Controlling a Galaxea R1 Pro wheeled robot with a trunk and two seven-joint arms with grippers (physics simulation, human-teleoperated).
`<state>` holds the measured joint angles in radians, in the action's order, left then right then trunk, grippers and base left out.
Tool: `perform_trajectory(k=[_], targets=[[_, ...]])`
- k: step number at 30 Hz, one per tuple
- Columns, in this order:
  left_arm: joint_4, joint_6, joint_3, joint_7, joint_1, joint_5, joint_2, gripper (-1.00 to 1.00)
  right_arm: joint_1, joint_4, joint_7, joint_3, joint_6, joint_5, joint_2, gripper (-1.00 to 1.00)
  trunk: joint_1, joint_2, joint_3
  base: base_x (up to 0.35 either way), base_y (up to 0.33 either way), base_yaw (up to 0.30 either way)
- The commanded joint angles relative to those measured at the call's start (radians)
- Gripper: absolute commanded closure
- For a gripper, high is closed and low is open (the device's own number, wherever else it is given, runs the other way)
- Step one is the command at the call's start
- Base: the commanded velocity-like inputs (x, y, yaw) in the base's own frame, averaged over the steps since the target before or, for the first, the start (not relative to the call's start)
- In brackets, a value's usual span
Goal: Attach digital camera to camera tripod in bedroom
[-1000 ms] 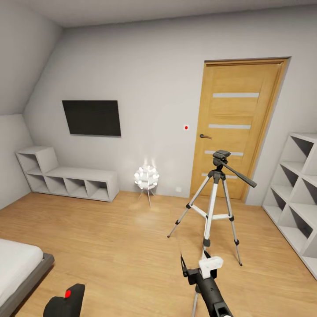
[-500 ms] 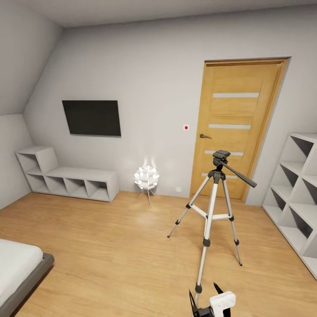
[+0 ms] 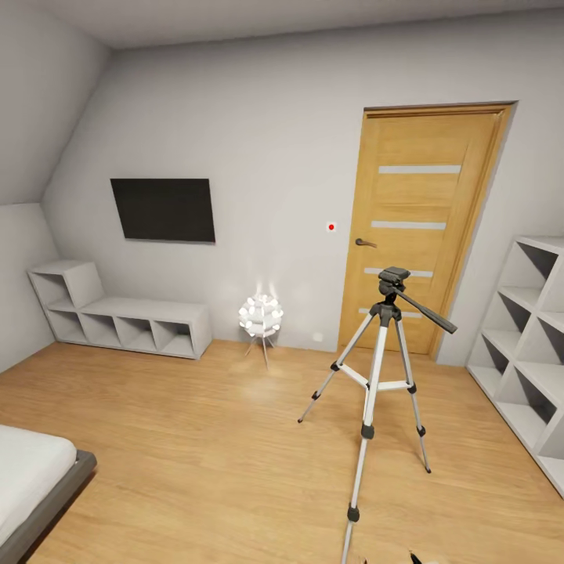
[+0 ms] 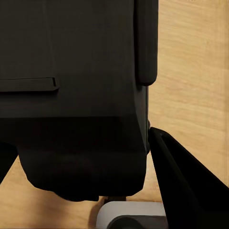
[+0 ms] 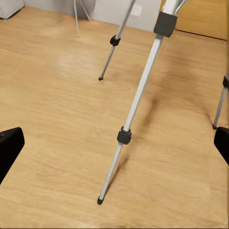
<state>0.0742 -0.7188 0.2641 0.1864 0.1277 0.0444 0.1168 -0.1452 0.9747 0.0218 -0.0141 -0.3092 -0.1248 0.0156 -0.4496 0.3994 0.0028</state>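
Leftmost, low white cube shelves (image 3: 117,317) against the bedroom's (image 3: 235,102) grey wall, black screen (image 3: 163,209) above, ball lamp (image 3: 261,316) near the wall's foot. Left gripper (image 4: 90,157) clamped on the digital camera (image 4: 71,71), black body pressed between both fingers. Further right, camera tripod (image 3: 380,360) upright on the plank floor (image 3: 196,439) before the oak door (image 3: 423,219). Right gripper (image 5: 114,145) spread wide, holding nothing, near tripod leg between its fingertips (image 5: 9,143).

No readable text, labels, brands or numbers on any surface, blank dark wall screen (image 3: 163,209), unmarked oak door (image 3: 419,223), plain black camera body (image 4: 71,95), unlettered tripod legs (image 5: 138,100)
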Motion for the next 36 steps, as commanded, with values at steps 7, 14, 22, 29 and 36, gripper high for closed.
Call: perform_trajectory(k=[7, 14, 22, 29, 36], targets=[[0.004, -0.005, 0.009, 0.004, 0.001, 0.005, -0.001, 1.0, -0.001, -0.03, 0.0, 0.012, -0.005, -0.007, 0.004, -1.0, 0.0, 0.001, 0.0, 0.0, 0.0, 0.0], [0.004, -0.005, 0.009, 0.004, 0.0, 0.005, -0.004, 1.0, -0.001, -0.034, -0.001, 0.011, -0.007, -0.007, 0.006, -1.0, 0.0, 0.001, 0.0, 0.0, 0.0, 0.0], [0.004, -0.004, 0.009, 0.004, 0.0, 0.005, -0.006, 1.0, -0.001, -0.034, -0.002, 0.011, -0.007, -0.007, 0.006, -1.0, 0.0, 0.001, 0.0, 0.008, 0.009, -0.001], [0.004, -0.004, 0.009, 0.004, 0.0, 0.005, -0.007, 1.0, -0.001, -0.036, -0.003, 0.011, -0.006, -0.006, 0.006, -1.0, 0.0, 0.001, 0.005, 0.178, 0.207, -0.172], [0.004, -0.004, 0.009, 0.004, 0.0, 0.005, -0.008, 1.0, -0.001, -0.036, -0.003, 0.011, -0.005, -0.006, 0.006, -1.0, 0.0, 0.001, 0.012, 0.143, 0.167, -0.226]])
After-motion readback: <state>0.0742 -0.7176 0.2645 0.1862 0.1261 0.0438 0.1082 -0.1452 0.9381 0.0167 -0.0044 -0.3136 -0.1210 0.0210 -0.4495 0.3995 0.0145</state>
